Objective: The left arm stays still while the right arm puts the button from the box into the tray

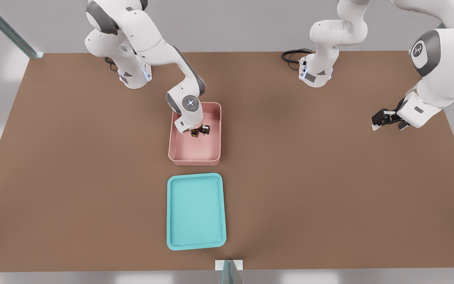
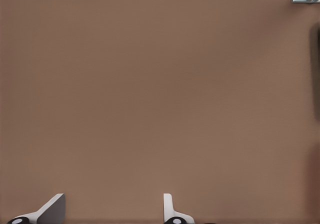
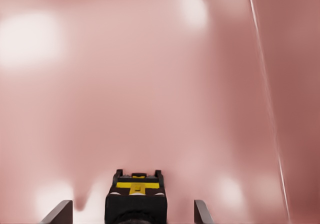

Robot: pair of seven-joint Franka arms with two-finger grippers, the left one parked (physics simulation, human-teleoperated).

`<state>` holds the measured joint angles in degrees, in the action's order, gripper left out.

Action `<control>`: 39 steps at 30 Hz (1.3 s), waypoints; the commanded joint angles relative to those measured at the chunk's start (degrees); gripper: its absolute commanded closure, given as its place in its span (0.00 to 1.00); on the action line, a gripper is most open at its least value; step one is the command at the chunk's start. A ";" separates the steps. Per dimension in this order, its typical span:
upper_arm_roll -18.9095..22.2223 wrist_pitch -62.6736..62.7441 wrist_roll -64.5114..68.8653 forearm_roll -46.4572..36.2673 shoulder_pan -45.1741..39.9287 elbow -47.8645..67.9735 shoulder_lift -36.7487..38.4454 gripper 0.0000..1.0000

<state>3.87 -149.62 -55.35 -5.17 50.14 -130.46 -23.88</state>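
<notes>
Reaching into the tall-walled pink plastic box [image 1: 195, 152], the black two-finger gripper [image 1: 198, 131] stands open around the small yellow-topped black button [image 3: 136, 199], fingers [image 3: 201, 211] not touching it.

In the front view, the right arm's pincer [image 1: 198, 130] is lowered inside the box [image 1: 215, 118], and the wrist above it covers part of the box's far wall and floor. The button [image 1: 194, 133] appears there only as a small yellow-and-black speck; contact with the fingers cannot be judged. In the right wrist view, the button [image 3: 136, 199] is cut off by the picture's edge, as are both fingertips [image 3: 60, 213]. The box [image 3: 160, 84] fills that view, its rim out of frame.
</notes>
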 commanded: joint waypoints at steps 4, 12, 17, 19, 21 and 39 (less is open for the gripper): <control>0.00 0.82 -3.09 -0.10 -0.05 -0.14 1.73 0.12; 0.00 0.82 -2.65 -0.10 -0.13 -0.14 1.12 0.35; 0.00 0.82 -1.78 -0.10 -0.31 -0.14 1.20 0.44; 0.00 0.82 -1.78 -0.10 -0.31 -0.05 1.20 0.44; 0.00 0.82 -1.86 -0.10 -0.31 0.03 1.29 0.44; 1.84 31.58 18.08 -0.28 -9.62 29.91 3.50 0.54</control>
<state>5.56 -131.88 -52.51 -5.49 42.21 -104.19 -19.20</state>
